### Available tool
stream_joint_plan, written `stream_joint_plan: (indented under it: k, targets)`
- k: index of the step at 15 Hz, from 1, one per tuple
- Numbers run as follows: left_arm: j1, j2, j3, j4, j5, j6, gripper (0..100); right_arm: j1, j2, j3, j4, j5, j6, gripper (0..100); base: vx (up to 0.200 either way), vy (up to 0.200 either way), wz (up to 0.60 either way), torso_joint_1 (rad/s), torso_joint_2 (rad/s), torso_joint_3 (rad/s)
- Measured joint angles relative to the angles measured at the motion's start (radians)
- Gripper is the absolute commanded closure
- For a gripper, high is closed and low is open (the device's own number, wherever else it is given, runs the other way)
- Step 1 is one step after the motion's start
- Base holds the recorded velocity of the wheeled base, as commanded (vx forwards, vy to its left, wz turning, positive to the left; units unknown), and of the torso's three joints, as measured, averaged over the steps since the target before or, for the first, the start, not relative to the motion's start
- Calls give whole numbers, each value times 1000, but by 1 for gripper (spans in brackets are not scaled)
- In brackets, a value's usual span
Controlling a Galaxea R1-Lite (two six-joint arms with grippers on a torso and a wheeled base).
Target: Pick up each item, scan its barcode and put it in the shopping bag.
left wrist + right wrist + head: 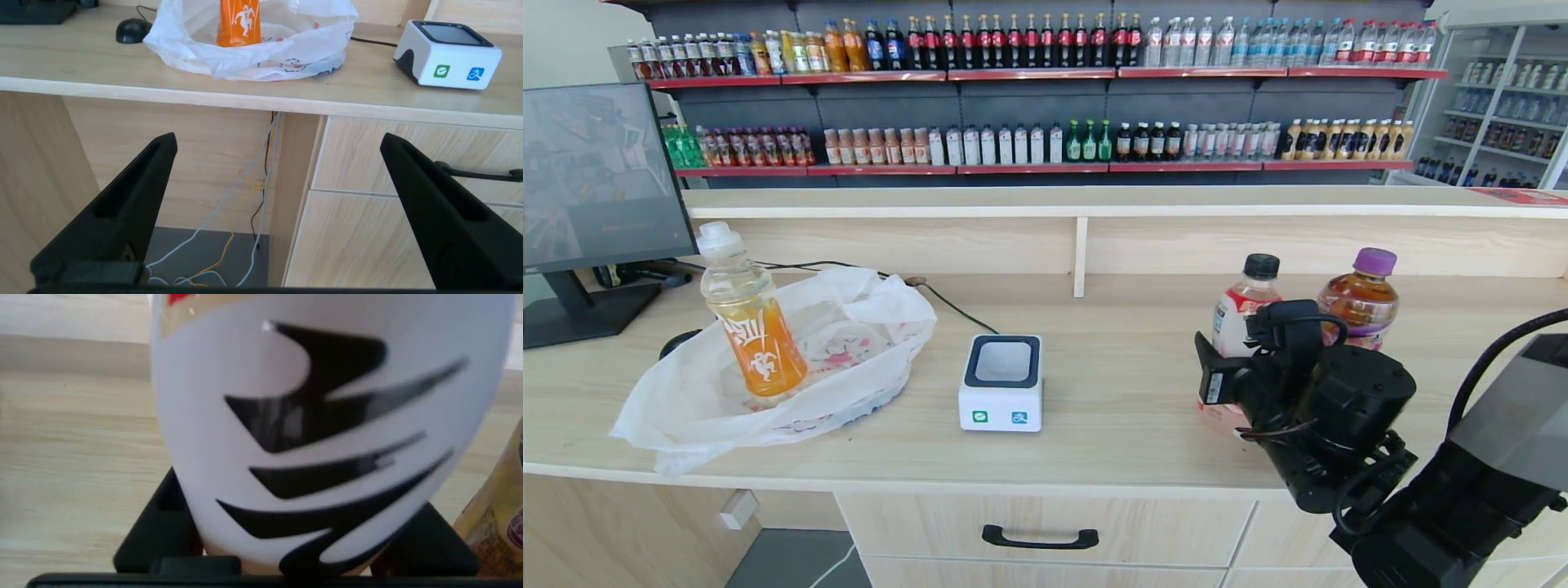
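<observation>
The right gripper is sitting around the upright white bottle, right of the scanner; I cannot tell if it's squeezing.

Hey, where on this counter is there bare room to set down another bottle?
The widest bare stretch of counter lies between the scanner and the black-capped bottle. A narrower gap sits between the shopping bag and the scanner. It is crowded at the right, where the right claw is at that bottle, beside the purple-capped bottle.
</observation>
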Motion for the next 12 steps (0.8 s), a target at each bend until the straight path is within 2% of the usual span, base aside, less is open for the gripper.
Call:
stream_joint_plan:
  k: [7,12]
  targets:
    - [0,0,0,0,0,0,0,2,-21,8,5,0,-6,100,0,0,0,0,0,0]
    - [0,0,0,0,0,0,0,20,-77,-51,0,-1,-70,100,0,0,0,0,0,0]
